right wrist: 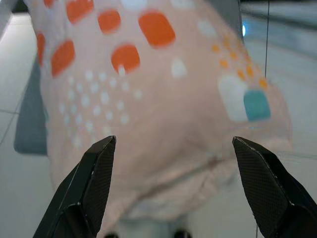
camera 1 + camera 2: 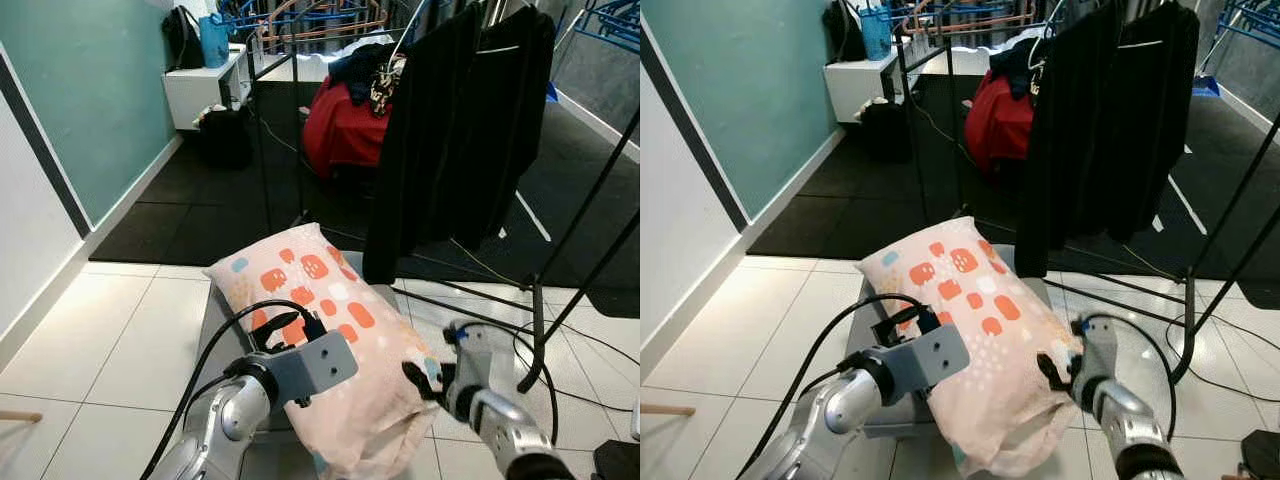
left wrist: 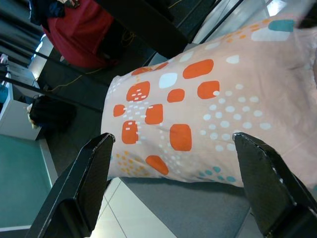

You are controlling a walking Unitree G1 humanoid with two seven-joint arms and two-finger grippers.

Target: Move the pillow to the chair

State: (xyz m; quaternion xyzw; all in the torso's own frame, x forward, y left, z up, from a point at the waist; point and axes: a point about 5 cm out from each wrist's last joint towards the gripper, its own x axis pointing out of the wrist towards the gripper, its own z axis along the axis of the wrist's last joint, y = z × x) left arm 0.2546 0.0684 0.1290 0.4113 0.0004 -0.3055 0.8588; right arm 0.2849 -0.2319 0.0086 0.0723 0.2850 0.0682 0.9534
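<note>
Left tool (image 2: 285, 338) and right tool (image 2: 420, 380), fingers spread, flanking pillow (image 2: 330, 330).

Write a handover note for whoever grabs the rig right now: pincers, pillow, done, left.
Left pincer: open, at the pillow's left side, not gripping.
Right pincer: open, at the pillow's near right end, not gripping.
Pillow: pink with orange patches, lying on the grey chair, beside a rack of black clothes.
Done: both arms flank the pillow.
Left: draw the arms back.
</note>
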